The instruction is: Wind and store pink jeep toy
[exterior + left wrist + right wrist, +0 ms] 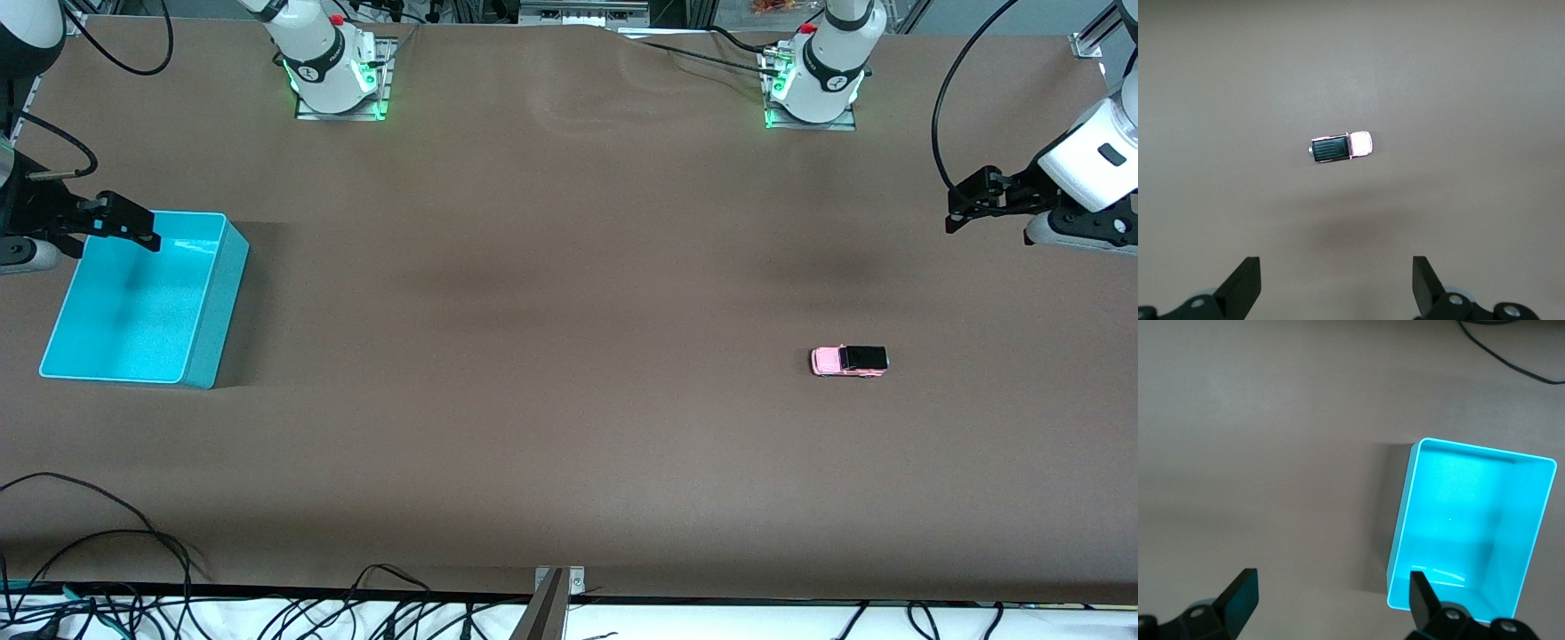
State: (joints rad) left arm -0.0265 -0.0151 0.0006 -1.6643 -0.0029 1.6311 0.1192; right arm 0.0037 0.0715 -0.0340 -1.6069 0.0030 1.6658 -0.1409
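The pink jeep toy (849, 360) stands on its wheels on the brown table toward the left arm's end, pink hood and black roof showing. In the left wrist view the jeep (1340, 147) lies well ahead of my left gripper (1337, 280), which hangs open and empty high over the table. From the front, the left gripper (965, 203) is up in the air near that end's edge. The turquoise bin (218, 311) sits empty at the right arm's end. My right gripper (133, 227) hovers open over a corner of the bin (1405, 513), and nothing is between the fingers of that gripper (1331, 593).
Both arm bases (333, 76) (813, 84) stand along the table's edge farthest from the front camera. Loose black cables (107, 551) trail over the near edge, beside a metal bracket (558, 582). Wide bare tabletop separates the jeep from the bin.
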